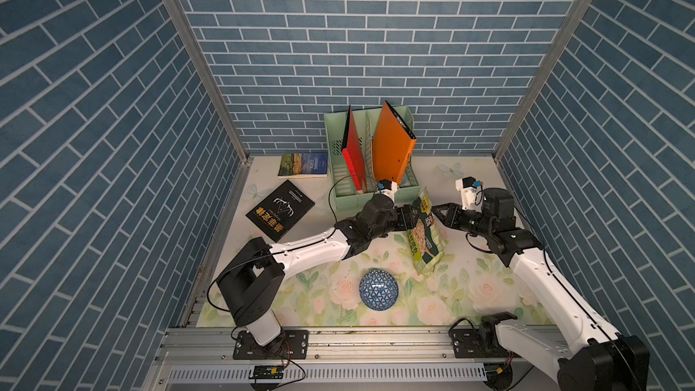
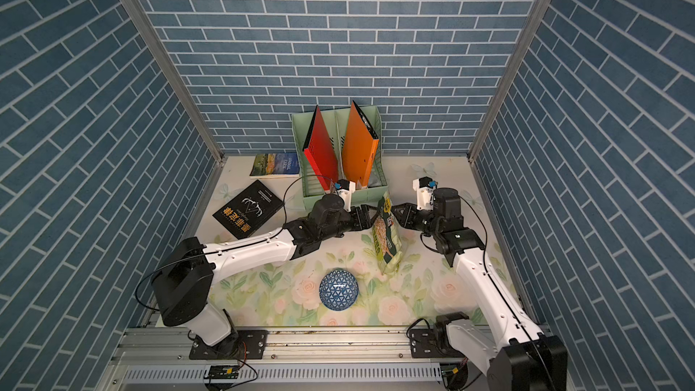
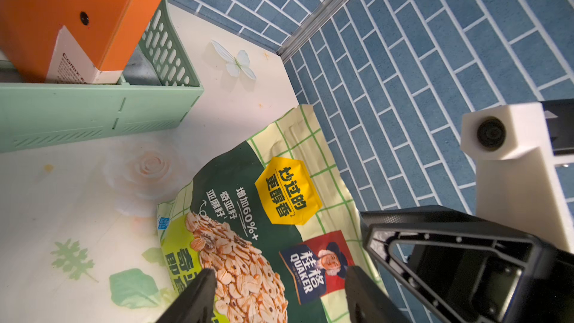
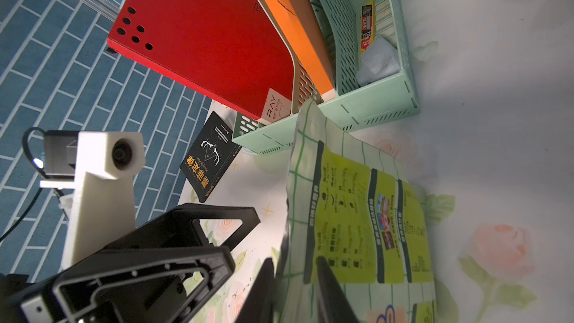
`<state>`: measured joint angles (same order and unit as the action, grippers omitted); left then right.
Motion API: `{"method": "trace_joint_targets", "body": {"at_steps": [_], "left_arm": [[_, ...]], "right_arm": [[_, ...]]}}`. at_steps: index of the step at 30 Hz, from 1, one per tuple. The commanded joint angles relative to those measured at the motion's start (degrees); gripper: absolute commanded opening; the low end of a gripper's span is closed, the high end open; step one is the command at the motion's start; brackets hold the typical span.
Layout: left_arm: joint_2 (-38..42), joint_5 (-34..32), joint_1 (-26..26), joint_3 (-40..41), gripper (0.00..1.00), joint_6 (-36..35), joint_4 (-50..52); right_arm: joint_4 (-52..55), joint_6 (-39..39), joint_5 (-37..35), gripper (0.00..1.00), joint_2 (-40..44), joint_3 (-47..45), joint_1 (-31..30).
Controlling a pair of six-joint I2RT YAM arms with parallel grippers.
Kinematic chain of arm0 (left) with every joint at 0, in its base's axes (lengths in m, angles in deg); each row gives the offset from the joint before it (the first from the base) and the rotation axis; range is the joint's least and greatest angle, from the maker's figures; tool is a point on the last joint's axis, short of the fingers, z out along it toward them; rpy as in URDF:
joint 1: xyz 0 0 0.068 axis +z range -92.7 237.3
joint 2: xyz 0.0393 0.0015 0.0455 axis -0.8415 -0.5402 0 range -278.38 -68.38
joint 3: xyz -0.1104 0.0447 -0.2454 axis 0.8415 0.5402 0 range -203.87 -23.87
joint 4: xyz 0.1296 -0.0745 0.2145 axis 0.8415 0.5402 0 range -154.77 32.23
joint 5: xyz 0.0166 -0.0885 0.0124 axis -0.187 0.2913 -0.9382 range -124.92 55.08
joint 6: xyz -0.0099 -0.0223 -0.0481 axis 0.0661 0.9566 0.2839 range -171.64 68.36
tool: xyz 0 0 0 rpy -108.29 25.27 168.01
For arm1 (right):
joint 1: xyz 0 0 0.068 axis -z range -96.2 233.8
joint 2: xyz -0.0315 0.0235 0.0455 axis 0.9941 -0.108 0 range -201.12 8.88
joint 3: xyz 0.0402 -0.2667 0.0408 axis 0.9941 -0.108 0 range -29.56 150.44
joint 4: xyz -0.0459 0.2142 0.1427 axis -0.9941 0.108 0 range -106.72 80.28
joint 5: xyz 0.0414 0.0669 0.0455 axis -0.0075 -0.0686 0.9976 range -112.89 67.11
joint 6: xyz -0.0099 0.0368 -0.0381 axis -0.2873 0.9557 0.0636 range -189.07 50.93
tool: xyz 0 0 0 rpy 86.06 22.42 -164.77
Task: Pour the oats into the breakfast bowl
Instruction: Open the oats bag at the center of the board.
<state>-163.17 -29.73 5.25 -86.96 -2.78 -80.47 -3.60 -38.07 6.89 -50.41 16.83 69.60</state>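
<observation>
Oats pouch [image 1: 427,236] stands upright on the table [image 1: 470,257], sandwiched between the two claws. Printed front faces the left claw [image 1: 411,220], yellow-green back faces the right claw [image 1: 436,214]. Both claws sit at the pouch's upper half.

Left claw: jaws spread wide and gripping nothing. In its wrist view both fingers [image 3: 192,299] frame the pouch front, which sits just ahead of the tips. Contact not confirmable.

Right claw: jaws narrow. Its wrist view shows the fingers [image 4: 329,290] straddling the pouch's side edge, one on the back panel and one off the other side. Can't tell if the film is actually pinched.

Breakfast bowl [image 1: 378,289] sits well apart from both claws, toward the arm bases. Both top views show only patterned surface, no white inside. It looks mouth-down, not certain.

Handling judgement:
- Pouch is soft, crinkly film that will buckle and fold at any pinch.
- The bulging lower half suggests the loose fill sits low, so weight will shift when tipped.
- The film is likely slick.
- Best holds look like the flat side seam or the checked top band, where the film is doubled and stiffer.
- A one-sided pinch up high would probably let the body sag and swing.
- Whether the top is open is not readable.
- The bowl is ceramic: rigid, chippable, and will slide if nudged.
</observation>
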Motion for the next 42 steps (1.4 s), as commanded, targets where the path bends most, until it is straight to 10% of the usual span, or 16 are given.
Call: {"method": "trace_joint_targets", "body": {"at_steps": [1, 17, 25, 42], "left_arm": [[0.1, -0.4, -0.2, -0.7, 0.71, -0.2, -0.1], [0.4, -1.0, -0.2, -0.6, 0.71, -0.2, 0.2], [0.5, -1.3, -0.2, -0.9, 0.71, -0.2, 0.5], [2.0, -3.9, -0.2, -3.1, 0.63, -0.8, 1.8]], "right_arm": [[0.6, -1.3, -0.6, 0.27, 1.0, 0.9, -0.2], [-0.3, -0.9, -1.5, 0.22, 0.8, 0.8, -0.2], [-1.6, 0.0, 0.3, 0.00, 1.1, -0.5, -0.3], [-9.2, 7.3, 1.0, 0.00, -1.0, -4.7, -5.5]]}}
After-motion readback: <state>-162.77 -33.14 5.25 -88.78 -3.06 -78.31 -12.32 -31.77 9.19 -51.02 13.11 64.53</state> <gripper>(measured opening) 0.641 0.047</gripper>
